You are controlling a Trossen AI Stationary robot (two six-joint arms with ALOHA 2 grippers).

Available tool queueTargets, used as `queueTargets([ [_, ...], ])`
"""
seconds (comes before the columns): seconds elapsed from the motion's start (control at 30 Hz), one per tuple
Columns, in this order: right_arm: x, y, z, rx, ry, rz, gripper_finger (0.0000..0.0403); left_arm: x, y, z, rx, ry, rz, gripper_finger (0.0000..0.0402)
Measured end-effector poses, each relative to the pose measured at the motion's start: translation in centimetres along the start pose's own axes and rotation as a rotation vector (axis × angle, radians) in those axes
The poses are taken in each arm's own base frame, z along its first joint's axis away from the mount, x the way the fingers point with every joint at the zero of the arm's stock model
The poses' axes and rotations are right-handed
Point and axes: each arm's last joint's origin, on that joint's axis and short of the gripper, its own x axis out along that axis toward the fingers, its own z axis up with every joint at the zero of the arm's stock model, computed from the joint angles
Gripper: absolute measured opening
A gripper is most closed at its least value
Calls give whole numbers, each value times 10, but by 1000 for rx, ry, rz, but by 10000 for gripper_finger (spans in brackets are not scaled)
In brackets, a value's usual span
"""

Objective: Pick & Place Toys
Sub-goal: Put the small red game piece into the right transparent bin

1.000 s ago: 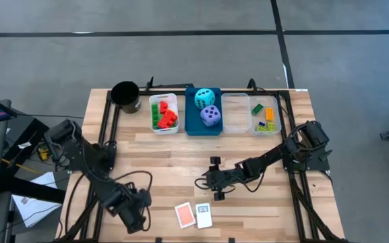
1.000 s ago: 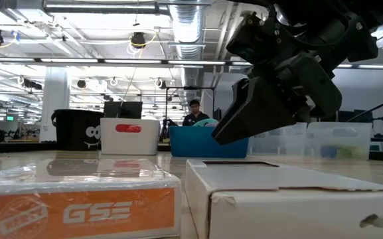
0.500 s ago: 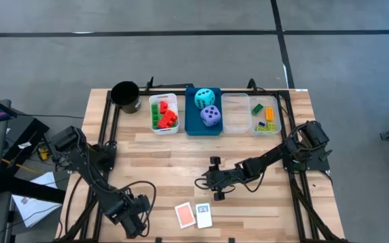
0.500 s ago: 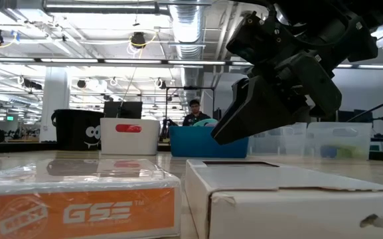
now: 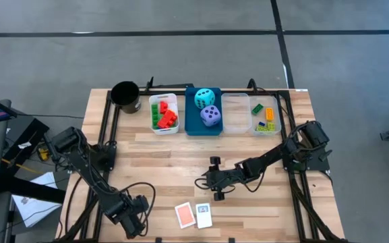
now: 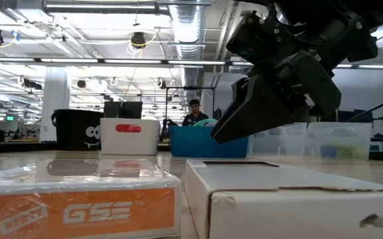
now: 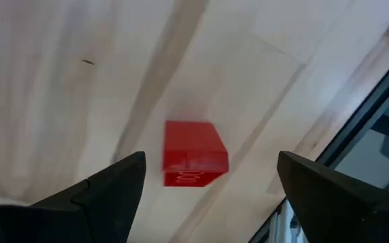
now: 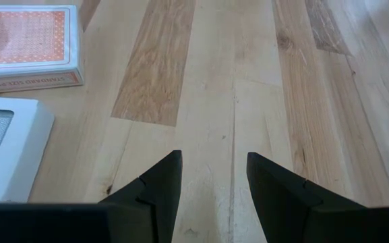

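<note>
The left gripper [image 5: 139,217] hangs over a red brick [image 7: 193,154], fingers spread; the right gripper [image 8: 211,177] sits mid-bench by two card boxes [image 5: 194,215], fingers slightly apart, holding nothing.

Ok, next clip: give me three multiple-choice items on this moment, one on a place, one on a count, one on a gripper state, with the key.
1. Where do the two dice sit?
A. In the blue bin
B. In the white bin
C. On the bare table by the cards

2. How many card boxes lie at the table's near edge?
A. One
B. Two
C. Four

3. How do the left gripper's fingers stand?
A. Shut on a red brick
B. Open, with a red brick lying ahead of them
C. Shut on a card box

Key:
1 A: the cyan die and the purple die both rest inside the blue bin.
2 B: the orange card box and the white card box lie side by side.
3 B: the left gripper shows its fingers wide apart, and the red brick lies on the wood beyond them, untouched.
</note>
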Motion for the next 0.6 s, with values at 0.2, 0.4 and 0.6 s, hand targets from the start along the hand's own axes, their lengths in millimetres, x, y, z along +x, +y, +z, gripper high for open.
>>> queueTargets([
  [0.2,0,0,0,0,0,0,162,12,6,-2,-12,34,-10,328],
  [0.4,0,0,0,0,0,0,162,23,13,-2,-36,32,-11,328],
  [0.6,0,0,0,0,0,0,162,33,16,-2,-97,27,-50,328],
])
